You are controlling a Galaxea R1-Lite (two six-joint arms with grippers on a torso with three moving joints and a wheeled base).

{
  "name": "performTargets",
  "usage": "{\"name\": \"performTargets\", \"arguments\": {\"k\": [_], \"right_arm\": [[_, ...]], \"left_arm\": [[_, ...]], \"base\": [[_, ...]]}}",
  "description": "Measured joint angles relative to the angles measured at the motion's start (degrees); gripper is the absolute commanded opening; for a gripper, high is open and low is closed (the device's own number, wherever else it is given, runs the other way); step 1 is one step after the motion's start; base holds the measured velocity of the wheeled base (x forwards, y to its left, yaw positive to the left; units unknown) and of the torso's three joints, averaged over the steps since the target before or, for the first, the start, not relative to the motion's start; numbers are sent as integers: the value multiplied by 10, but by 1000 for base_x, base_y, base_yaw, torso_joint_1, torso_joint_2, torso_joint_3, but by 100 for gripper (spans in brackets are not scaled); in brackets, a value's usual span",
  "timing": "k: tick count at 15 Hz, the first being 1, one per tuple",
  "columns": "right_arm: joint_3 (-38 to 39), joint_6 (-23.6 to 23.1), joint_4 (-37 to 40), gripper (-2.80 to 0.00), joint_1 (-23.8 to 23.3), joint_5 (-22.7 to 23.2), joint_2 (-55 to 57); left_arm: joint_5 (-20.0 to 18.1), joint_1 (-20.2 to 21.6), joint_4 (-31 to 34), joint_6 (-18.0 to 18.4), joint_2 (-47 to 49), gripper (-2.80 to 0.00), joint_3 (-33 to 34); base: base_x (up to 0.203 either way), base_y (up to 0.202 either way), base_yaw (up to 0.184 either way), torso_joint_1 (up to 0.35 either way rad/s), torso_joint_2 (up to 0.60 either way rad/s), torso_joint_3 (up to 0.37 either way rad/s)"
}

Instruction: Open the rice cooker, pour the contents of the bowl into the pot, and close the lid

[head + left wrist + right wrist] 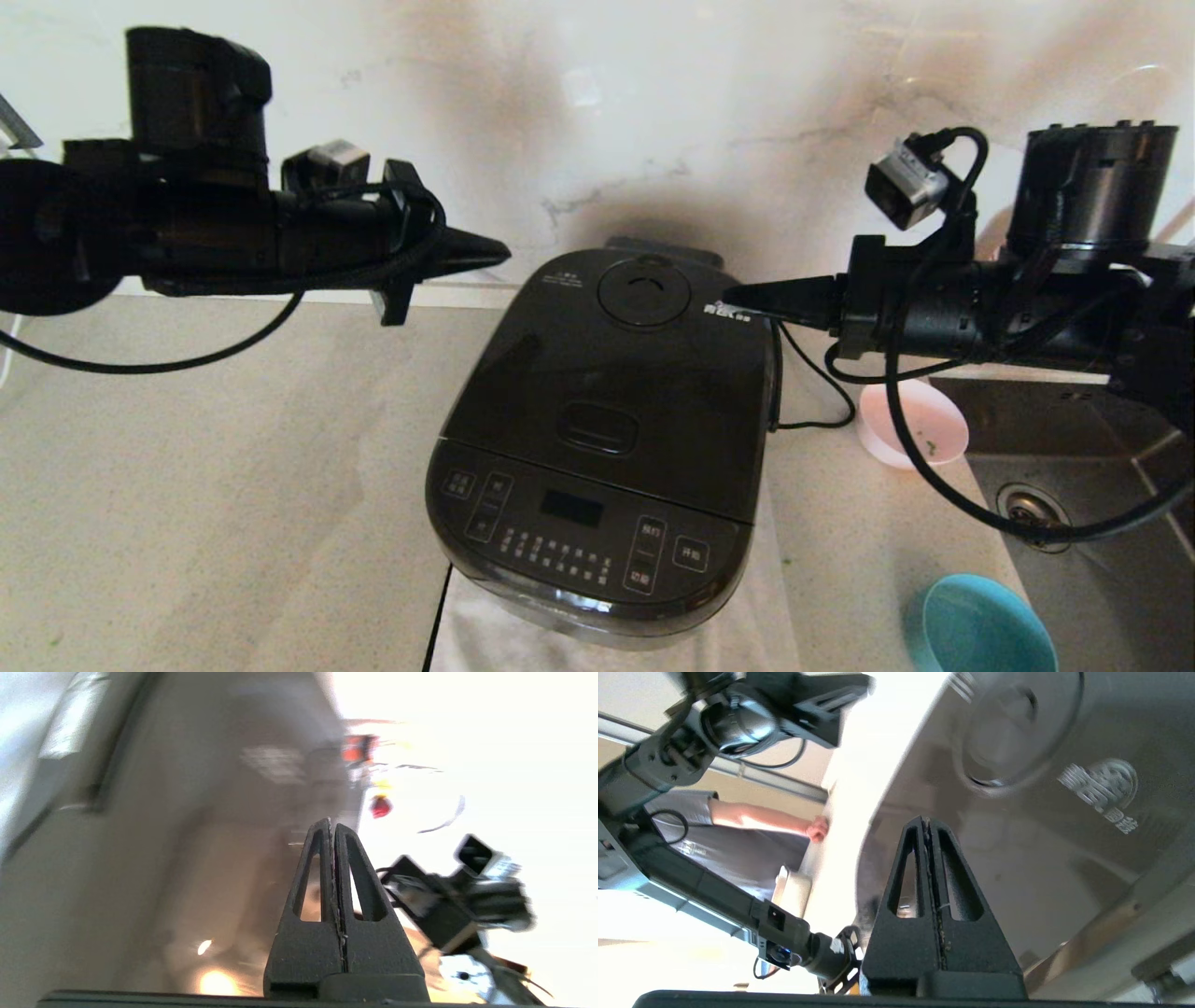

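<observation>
While the lid lies closed on the rice cooker, I hold my left end effector and right end effector clenched and empty above it.

Both arms are showing matte black cylindrical housings, with black cables looping beneath. The left gripper and right gripper are ending in slotted, tapered black fingers.

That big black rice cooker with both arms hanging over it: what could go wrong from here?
1. The glossy black rice cooker has its lid down; the right gripper, shut, hovers by the round vent and could bump it.
2. The right arm's cable drapes over the small pale-pink bowl, which might get dragged.
3. The bowl sits beside the steel sink and could tip in.
</observation>
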Motion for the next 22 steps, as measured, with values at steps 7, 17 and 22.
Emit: {"name": "performTargets", "arguments": {"k": [7,17,22], "right_arm": [[-26,-21,106,-280,-107,-46,-94],[-6,-233,262,-280,-112,-428,-182],[39,-235,264,-280,-45,-508,-206]], "left_arm": [[202,0,74,222,-116,-280,-6],[617,76,-125,617,-504,-280,473],[611,143,-150,624,-713,-280,635]], "base": [[0,0,0,0,0,0],[0,0,0,0,0,0],[0,0,0,0,0,0]]}}
